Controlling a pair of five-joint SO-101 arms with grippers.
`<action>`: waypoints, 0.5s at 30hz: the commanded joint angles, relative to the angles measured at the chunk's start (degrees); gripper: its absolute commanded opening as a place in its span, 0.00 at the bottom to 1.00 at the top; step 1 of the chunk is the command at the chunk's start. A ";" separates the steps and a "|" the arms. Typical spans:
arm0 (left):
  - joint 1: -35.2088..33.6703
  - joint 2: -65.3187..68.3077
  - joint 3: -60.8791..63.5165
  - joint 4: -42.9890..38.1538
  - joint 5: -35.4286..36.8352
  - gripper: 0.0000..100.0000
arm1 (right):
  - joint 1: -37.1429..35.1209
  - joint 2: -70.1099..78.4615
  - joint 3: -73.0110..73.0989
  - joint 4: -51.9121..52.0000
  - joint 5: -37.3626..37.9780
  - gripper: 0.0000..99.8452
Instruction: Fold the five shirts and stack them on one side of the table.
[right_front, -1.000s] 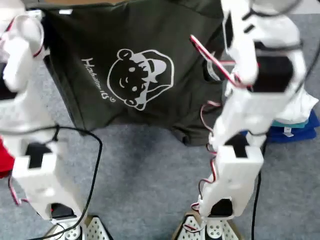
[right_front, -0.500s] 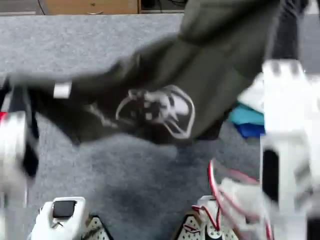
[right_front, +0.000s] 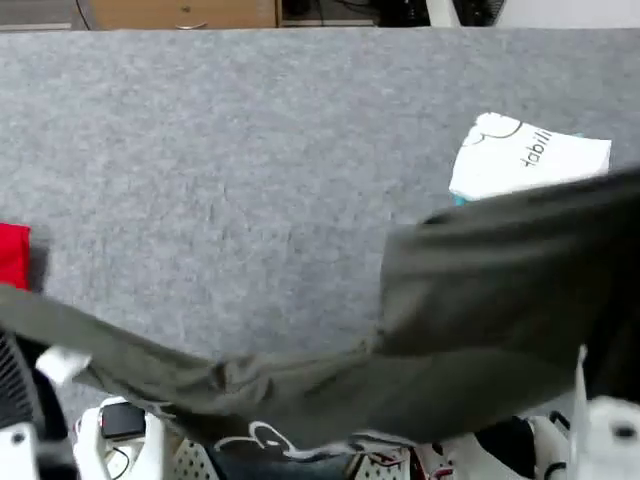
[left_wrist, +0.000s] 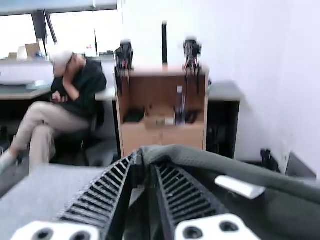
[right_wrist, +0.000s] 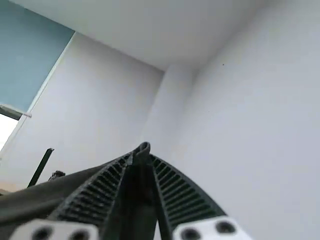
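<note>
A dark green shirt (right_front: 480, 330) with a white print hangs stretched across the near side of the high view, lifted off the grey table (right_front: 250, 160). My left gripper (left_wrist: 145, 165) is shut on the shirt's edge (left_wrist: 200, 162), beside a white label (left_wrist: 240, 186). My right gripper (right_wrist: 141, 152) is shut on another edge of the dark green shirt (right_wrist: 45, 192) and is raised toward the ceiling. A stack of folded shirts (right_front: 525, 155), white on top, lies at the table's far right.
A red shirt (right_front: 14, 255) lies at the table's left edge. The arm bases (right_front: 125, 425) stand at the near edge, under the hanging shirt. A wooden cabinet (left_wrist: 162, 112) stands beyond the table.
The dark green shirt already hung in the air between the arms a second ago. Both arms have lifted it up and toward the near side, uncovering the table and the folded stack.
</note>
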 joint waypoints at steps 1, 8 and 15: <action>-0.62 0.22 7.56 0.62 0.35 0.02 | -2.42 0.13 6.99 -0.35 0.09 0.00; -0.53 0.66 16.44 -1.14 0.35 0.02 | -10.59 0.13 21.76 -0.35 2.29 0.00; -0.97 0.75 46.33 -31.38 0.26 0.02 | -10.95 4.00 47.69 -11.69 3.96 0.00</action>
